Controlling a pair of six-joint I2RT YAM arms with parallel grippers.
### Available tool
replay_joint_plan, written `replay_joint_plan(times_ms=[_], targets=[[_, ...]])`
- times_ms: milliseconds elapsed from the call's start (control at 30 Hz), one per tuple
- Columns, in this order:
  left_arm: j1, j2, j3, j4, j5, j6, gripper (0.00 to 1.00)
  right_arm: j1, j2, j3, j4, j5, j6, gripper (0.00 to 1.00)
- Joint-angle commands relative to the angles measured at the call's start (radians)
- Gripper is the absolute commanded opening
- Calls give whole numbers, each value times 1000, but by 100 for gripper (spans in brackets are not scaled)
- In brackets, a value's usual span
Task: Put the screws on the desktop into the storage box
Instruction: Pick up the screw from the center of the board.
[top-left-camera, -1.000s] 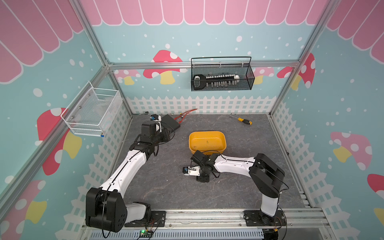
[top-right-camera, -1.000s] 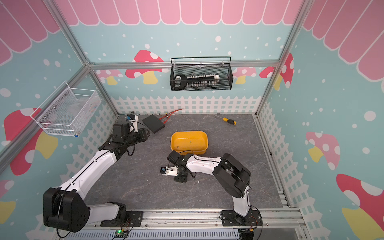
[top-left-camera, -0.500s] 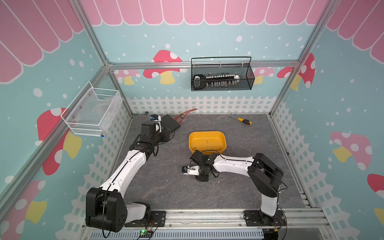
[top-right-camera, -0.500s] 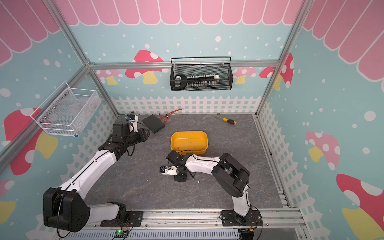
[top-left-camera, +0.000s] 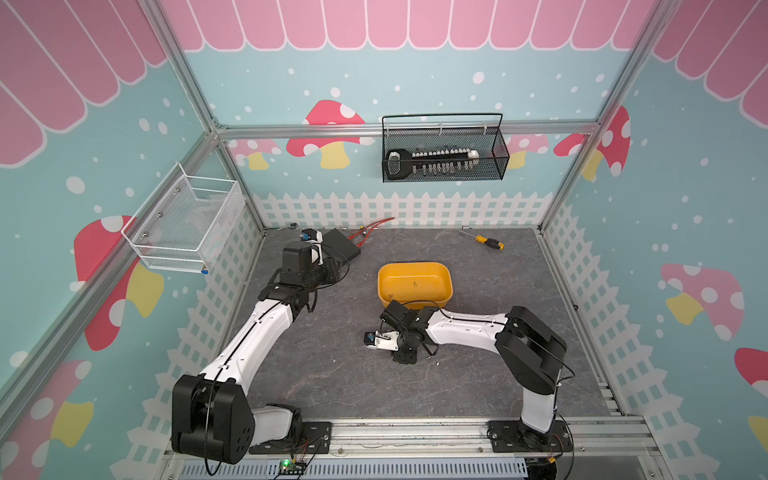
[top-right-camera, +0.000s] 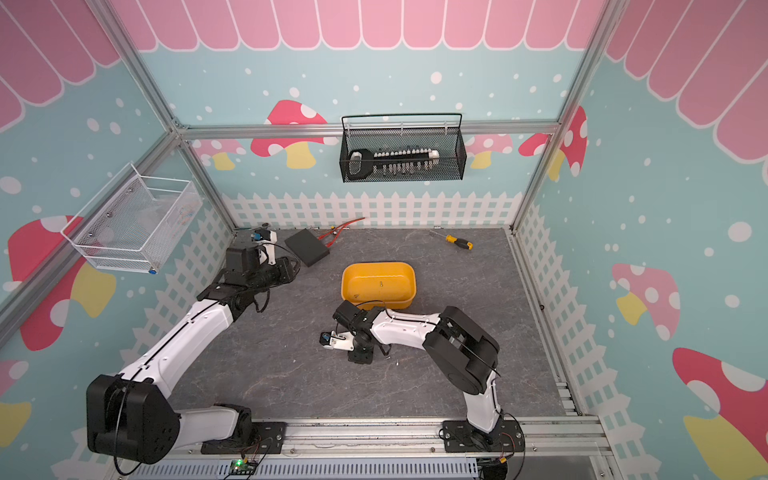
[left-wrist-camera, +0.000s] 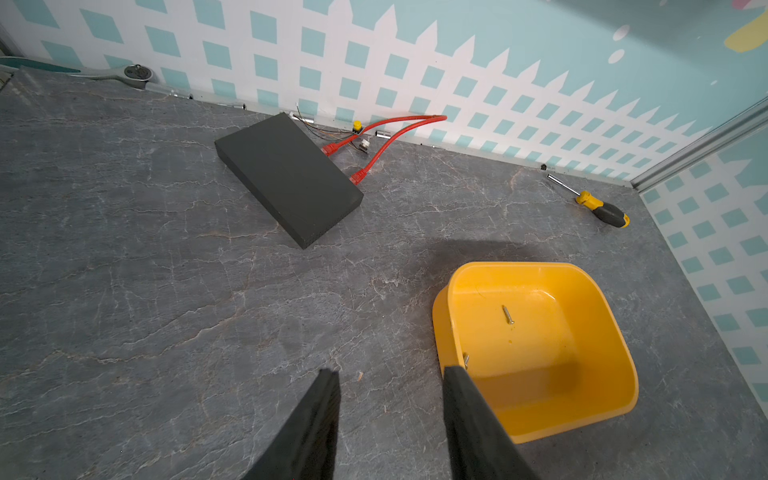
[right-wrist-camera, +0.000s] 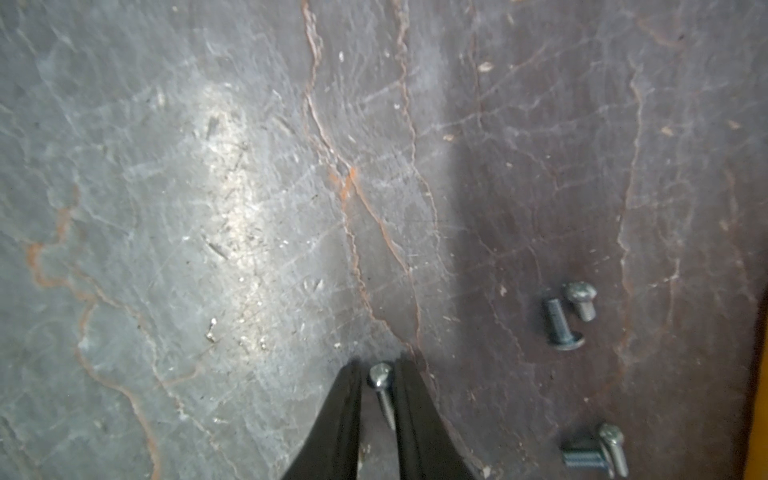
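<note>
Only the right wrist view shows the screws as more than specks. There the right claw (right-wrist-camera: 377, 362) points at the desktop (right-wrist-camera: 208, 208) with one long screw (right-wrist-camera: 382, 390) lying between its black fingers (right-wrist-camera: 340, 415). The gap is narrow: the shaft lies against one finger and a sliver of stone shows beside the other, so we cannot tell whether the screw is pinched. Four stubby screws (right-wrist-camera: 559, 324) lie near it in two close pairs. In both top views we make out only silver specks (top-left-camera: 438, 363) (top-right-camera: 397, 361) on the stone beside that arm's wrist.

The left wrist view gives us the inside of the storage box (left-wrist-camera: 519, 266). One slim screw (left-wrist-camera: 507, 314) lies on its floor and a second screw (left-wrist-camera: 466, 359) lies against the wall. The left claw (left-wrist-camera: 392, 370) hangs above the stone just beside the tub, spread wide and empty.

The top views place the yellow tub (top-left-camera: 415, 266) mid-desktop, just behind the right wrist.

The desktop is dark grey, veined like marble. Near the back lie a black slab (left-wrist-camera: 291, 178), red cables (left-wrist-camera: 390, 124), a yellow-handled screwdriver (left-wrist-camera: 602, 208) and a ratchet (left-wrist-camera: 133, 75). The teal walls carry mushrooms, a white picket fence and pink scallops. A black wire basket (top-left-camera: 444, 174) holding a bit set (top-left-camera: 440, 156) and a white mesh basket (top-left-camera: 187, 224) hang on them.
</note>
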Motion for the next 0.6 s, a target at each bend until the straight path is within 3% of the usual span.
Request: replay_joint_plan(times_ms=[0,167,567], targets=[[9,5,-12,20,0,8,44,1,9,-25,-17,10,22,20],[10,5,-13,20,0,8,44,1,9,-21,-12,36,30,16],[12,7,-14,26,0,9,43,3,-169,46,-28,113,54,5]])
